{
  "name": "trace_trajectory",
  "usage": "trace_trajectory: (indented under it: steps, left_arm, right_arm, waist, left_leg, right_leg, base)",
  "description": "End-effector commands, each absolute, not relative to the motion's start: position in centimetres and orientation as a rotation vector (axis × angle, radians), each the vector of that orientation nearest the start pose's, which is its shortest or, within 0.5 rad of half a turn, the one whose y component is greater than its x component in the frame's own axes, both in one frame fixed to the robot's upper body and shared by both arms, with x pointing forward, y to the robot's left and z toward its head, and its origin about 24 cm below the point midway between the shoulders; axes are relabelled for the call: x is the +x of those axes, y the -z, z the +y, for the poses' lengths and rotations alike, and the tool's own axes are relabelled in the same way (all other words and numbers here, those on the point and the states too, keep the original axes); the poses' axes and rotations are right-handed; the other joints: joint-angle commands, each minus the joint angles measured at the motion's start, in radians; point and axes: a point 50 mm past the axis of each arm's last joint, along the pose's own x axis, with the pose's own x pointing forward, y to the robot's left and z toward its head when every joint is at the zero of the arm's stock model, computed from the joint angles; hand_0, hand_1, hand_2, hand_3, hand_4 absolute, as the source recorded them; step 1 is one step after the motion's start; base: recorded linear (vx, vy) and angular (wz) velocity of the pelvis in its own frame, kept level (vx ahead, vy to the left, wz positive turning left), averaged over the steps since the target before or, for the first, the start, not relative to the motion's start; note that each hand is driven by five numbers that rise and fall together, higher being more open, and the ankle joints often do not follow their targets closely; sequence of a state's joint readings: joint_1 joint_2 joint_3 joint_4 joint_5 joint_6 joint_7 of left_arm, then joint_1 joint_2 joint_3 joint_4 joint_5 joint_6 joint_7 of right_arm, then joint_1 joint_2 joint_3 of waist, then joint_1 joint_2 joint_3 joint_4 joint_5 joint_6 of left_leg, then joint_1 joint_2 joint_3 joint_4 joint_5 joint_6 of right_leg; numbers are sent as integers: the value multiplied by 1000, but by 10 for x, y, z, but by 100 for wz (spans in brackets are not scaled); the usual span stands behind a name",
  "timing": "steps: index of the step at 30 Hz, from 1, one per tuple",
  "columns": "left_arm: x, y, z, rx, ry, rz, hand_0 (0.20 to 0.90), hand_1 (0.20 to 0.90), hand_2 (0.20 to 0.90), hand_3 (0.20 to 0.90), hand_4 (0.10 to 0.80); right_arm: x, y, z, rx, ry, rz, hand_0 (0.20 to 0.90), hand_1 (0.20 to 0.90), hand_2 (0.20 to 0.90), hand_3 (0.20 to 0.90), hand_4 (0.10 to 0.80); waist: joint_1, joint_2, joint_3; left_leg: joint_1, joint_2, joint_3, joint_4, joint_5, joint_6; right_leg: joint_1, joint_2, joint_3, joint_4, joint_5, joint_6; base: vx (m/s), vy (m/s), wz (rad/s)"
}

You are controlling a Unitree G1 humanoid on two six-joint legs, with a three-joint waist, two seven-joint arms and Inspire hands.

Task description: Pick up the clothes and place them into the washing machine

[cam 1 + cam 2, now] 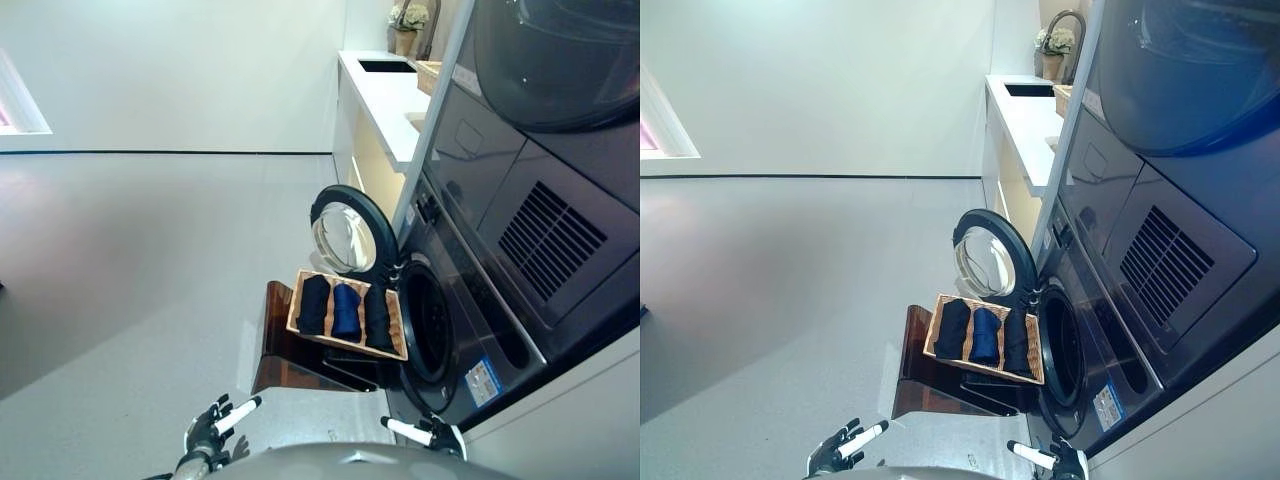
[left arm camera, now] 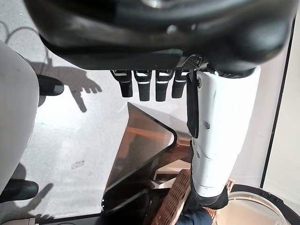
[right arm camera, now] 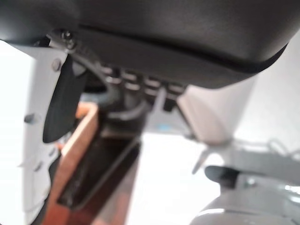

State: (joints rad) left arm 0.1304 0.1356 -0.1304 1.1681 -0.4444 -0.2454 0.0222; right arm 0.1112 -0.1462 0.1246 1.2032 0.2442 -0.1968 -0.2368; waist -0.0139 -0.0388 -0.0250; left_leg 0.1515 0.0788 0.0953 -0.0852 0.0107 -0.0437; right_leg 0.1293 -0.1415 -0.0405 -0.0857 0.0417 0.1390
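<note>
Saw 3 rolled dark clothes [image 1: 346, 312] lying side by side in a wicker tray [image 1: 297, 302] atop a brown stand [image 1: 277, 350], just beside the washing machine [image 1: 470, 330] with its round door [image 1: 345, 230] swung open. Showed in the head and wrist views: left hand [image 2: 154, 89] with fingers straight and relaxed, holding nothing, above the floor short of the stand; right hand [image 3: 140, 89] likewise empty, fingers loose. Took in pale grey floor [image 1: 130, 260], white wall [image 1: 180, 70], white counter [image 1: 385, 95] with a potted plant [image 1: 406, 28].
</note>
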Motion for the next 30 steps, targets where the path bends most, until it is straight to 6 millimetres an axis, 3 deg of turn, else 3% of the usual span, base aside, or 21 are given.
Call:
trace_trajectory:
  steps: [1,21,30]
  left_arm:
    - [103,156,193,-171,-265,905,900,900,900,900,800]
    - [106,155,193,-169,-266,890,900,900,900,900,800]
    - [109,154,191,-153,-249,883,900,900,900,900,800]
  right_arm:
    - [105,153,-228,-131,402,964,900,900,900,900,800]
    - [107,152,-229,-135,406,953,900,900,900,900,800]
    - [106,152,-232,-121,423,960,900,900,900,900,800]
  waist:
    - [6,16,20]
    - [7,15,25]
    - [-3,15,37]
  left_leg:
    - [2,-14,-50,-2,-11,-39]
    - [3,-17,-50,-2,-9,-38]
    - [3,-38,-42,-2,-16,-16]
  right_leg:
    - [-25,30,-68,-2,56,0]
    - [-26,28,-68,-2,60,2]
    - [-45,9,-40,20,71,3]
  base:
    - [0,0,0]
    - [0,0,0]
    - [-6,32,-1]
